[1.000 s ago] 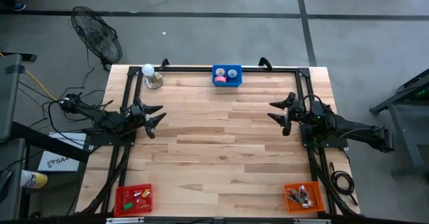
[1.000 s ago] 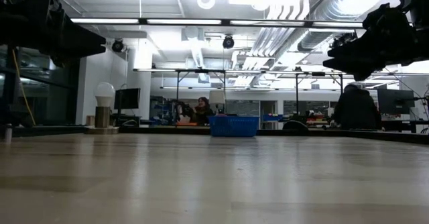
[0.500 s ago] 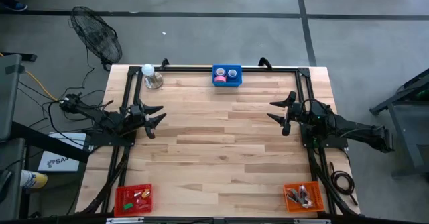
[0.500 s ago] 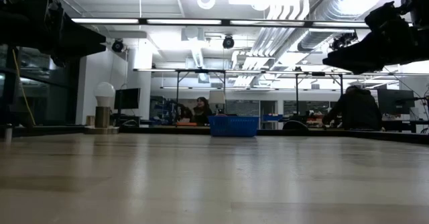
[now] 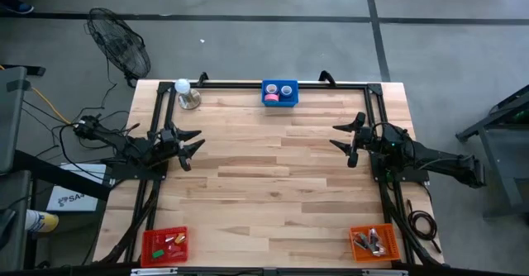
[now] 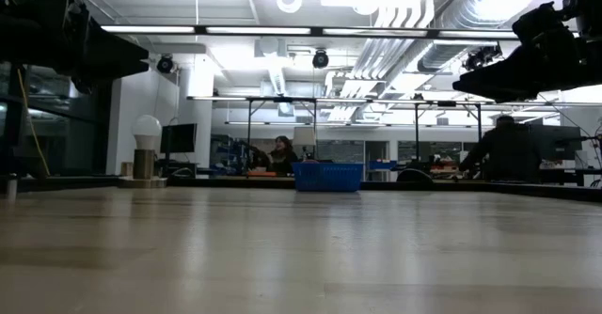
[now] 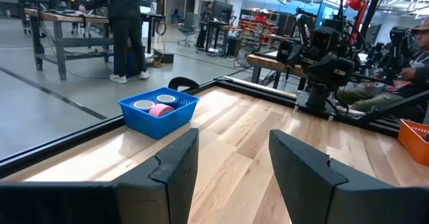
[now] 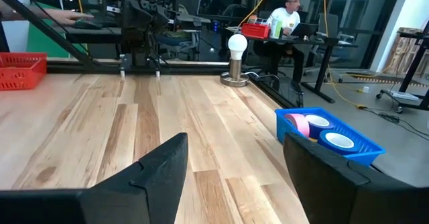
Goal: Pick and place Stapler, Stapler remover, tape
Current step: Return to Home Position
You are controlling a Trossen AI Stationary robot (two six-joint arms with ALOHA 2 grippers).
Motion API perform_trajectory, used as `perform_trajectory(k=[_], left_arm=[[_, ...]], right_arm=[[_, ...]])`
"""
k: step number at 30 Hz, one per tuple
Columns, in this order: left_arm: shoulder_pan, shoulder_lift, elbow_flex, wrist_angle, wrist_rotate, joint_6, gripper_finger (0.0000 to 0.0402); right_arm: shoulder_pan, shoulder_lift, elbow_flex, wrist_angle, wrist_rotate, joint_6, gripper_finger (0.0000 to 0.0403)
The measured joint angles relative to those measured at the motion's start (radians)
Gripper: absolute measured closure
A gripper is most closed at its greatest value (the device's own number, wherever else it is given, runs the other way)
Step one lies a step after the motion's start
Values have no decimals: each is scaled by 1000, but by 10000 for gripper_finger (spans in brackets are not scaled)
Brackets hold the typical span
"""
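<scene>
A blue basket (image 5: 279,92) stands at the middle of the table's far edge. It holds a pinkish-red tape roll (image 5: 271,99) and two blue tape rolls (image 5: 288,87); the left wrist view shows the pink roll (image 7: 161,110) and the right wrist view shows it too (image 8: 297,123). A bit of yellow shows beneath them. My left gripper (image 5: 192,142) hovers open over the table's left side, my right gripper (image 5: 340,137) open over the right side, each pointing inward. Both are far from the basket and hold nothing. I cannot make out a stapler or a staple remover.
A red basket (image 5: 164,245) with small coloured items sits at the near left corner, an orange basket (image 5: 374,241) with dark and silver items at the near right corner. A lamp bulb on a stand (image 5: 183,90) is at the far left corner. Bare wood lies between the arms.
</scene>
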Motion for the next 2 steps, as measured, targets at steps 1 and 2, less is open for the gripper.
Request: perform_trajectory(k=[1,2], left_arm=[[0,0,0,0,0,0,223],[0,0,0,0,0,0,223]], right_arm=[[0,0,0,0,0,-1,166],[0,0,0,0,0,-2,166]])
